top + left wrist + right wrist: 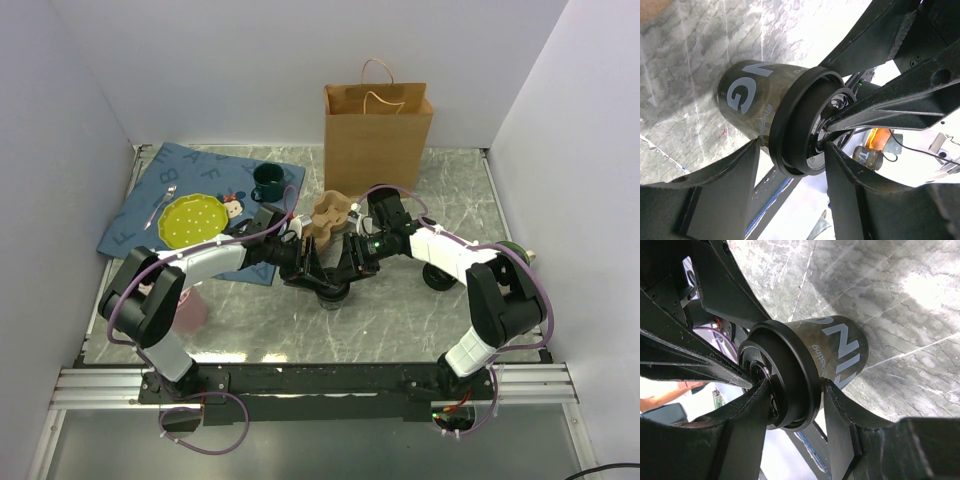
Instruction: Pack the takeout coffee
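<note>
The takeout coffee (332,293), a clear plastic cup with a black lid, stands at the table's middle. My left gripper (318,276) reaches it from the left and my right gripper (346,272) from the right. In the left wrist view the cup (747,100) carries pale lettering; my left gripper (792,145) has one finger on the lid (795,125) top and the other against the cup wall under the rim. In the right wrist view my right gripper (795,385) pinches the lid (790,365) of the cup (840,347) the same way.
A brown paper bag (377,125) stands open at the back. A blue mat (150,190) at the left holds a green mug (268,182) and a yellow plate (192,220). A pink cup (190,308) stands near the left arm. A brown cardboard cup carrier lies behind the cup.
</note>
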`<act>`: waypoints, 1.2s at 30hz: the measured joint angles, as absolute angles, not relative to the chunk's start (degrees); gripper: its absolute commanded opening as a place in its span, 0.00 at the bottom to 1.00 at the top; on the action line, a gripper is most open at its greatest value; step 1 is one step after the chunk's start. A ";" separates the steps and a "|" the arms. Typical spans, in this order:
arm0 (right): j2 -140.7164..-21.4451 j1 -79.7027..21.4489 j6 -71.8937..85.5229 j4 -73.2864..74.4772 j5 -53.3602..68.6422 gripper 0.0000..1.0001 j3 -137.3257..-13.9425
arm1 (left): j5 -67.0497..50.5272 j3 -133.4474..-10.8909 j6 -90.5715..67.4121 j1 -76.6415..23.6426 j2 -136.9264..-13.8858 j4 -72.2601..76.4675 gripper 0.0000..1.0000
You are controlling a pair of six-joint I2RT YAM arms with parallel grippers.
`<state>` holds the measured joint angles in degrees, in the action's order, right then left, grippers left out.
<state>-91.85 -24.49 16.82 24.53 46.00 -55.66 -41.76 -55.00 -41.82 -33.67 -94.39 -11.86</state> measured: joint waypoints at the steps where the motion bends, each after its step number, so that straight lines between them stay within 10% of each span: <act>1: -91.85 -24.49 16.78 24.67 45.95 0.50 -55.75 | -41.71 -55.00 -41.82 -33.67 -94.39 -11.86 0.57; 18: -92.25 -24.27 16.19 25.26 45.08 0.51 -56.95 | -41.08 -54.96 -43.05 -33.43 -94.74 -10.35 0.54; 36: -93.08 -23.40 16.62 31.99 41.60 0.75 -64.31 | -38.63 -54.98 -44.27 -33.30 -94.76 -7.25 0.50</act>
